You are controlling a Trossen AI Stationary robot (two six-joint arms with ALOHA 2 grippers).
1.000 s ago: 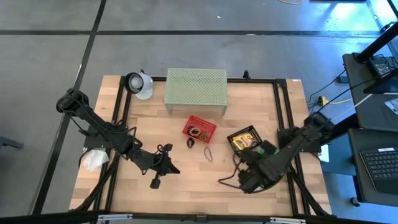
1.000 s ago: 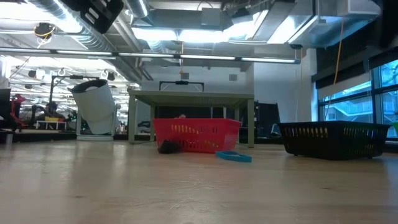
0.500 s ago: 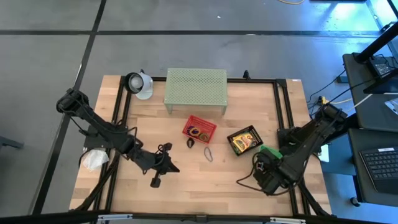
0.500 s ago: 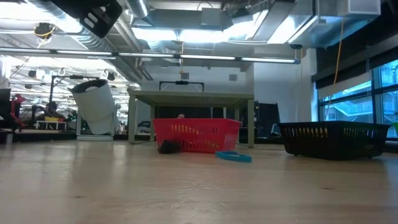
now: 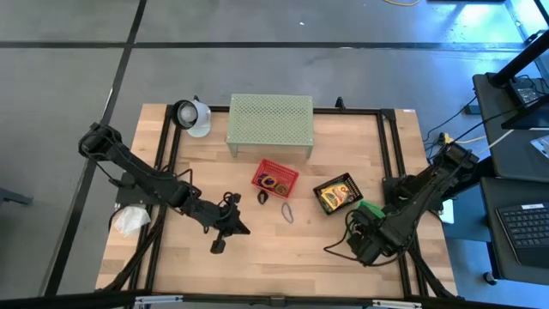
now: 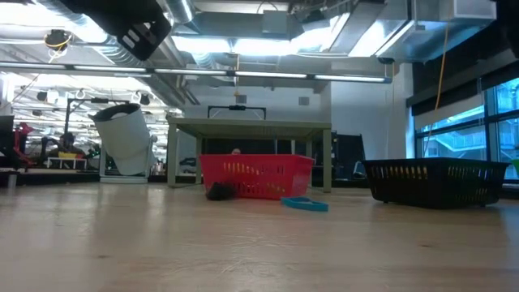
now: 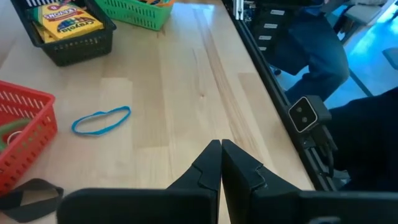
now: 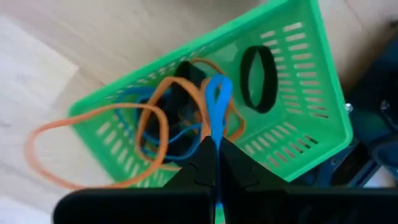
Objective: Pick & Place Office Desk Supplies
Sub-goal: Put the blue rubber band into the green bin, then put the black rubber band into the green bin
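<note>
My right gripper [image 8: 216,148] hovers over the green basket [image 8: 298,81] at the table's right [image 5: 371,209], shut on a blue rubber loop [image 8: 216,99]. Orange and blue loops [image 8: 152,121] and a black band [image 8: 257,78] lie in that basket. My left gripper [image 7: 221,152] is shut and empty above bare wood, left of centre [image 5: 238,226]. Another blue loop [image 7: 101,120] lies flat on the table beside the red basket [image 7: 28,118]. A black basket [image 7: 68,46] holds yellow-and-green crayon boxes [image 7: 62,12]. My right gripper pinches one end of the blue rubber loop [image 8: 216,138] between its two fingertips, coming steeply from above. The loop stretches out beyond the tips over the green basket's contents. I cannot tell whether its free end touches the loops below.
A pale green perforated shelf [image 5: 269,123] stands at the far middle, a white cup-like object [image 5: 190,116] at the far left, a white wad [image 5: 130,220] at the left edge. A black loop [image 5: 262,197] lies near the red basket [image 5: 275,178]. Bare wood spreads along the near side.
My right gripper has gone toward the table's right edge and down, rolling as it went, and now stands over the green basket, still shut on the blue loop.
</note>
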